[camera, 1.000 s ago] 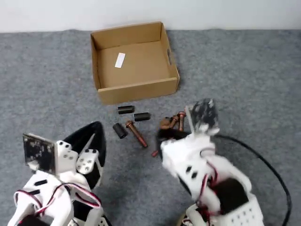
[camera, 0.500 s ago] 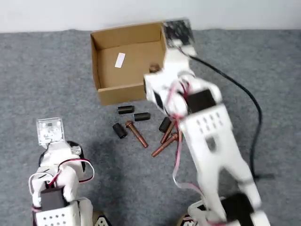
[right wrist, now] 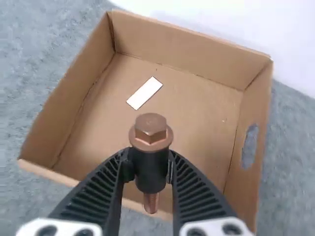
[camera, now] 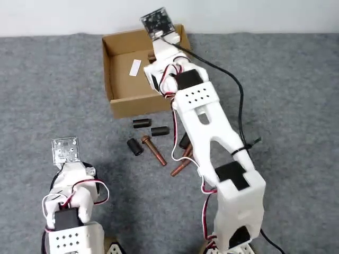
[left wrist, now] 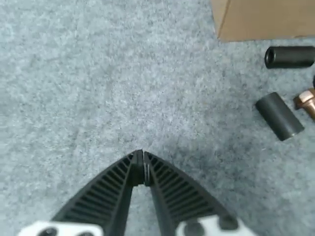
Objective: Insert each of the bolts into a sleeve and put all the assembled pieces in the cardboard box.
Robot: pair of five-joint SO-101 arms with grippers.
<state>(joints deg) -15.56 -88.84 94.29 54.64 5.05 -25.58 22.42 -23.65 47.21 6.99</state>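
Over the cardboard box (right wrist: 187, 49) — white label (right wrist: 144, 92) inside — right gripper (right wrist: 147, 161) grasps a sleeved bolt (right wrist: 150, 136); left gripper (left wrist: 142, 166) clenched.

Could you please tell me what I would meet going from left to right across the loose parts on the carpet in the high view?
In order: tilted black cylindrical sleeve → long copper metal bolt → nearer copper metal bolt.

— Bright, even light from above; no glare on the grey carpet (camera: 286, 95).
— Shadows?
— Soft ones: under the left gripper (left wrist: 143, 169), beside the loose sleeve (left wrist: 279, 116), along the cardboard box (right wrist: 187, 49) walls. The sleeved bolt (right wrist: 149, 167) has a dull sheen.
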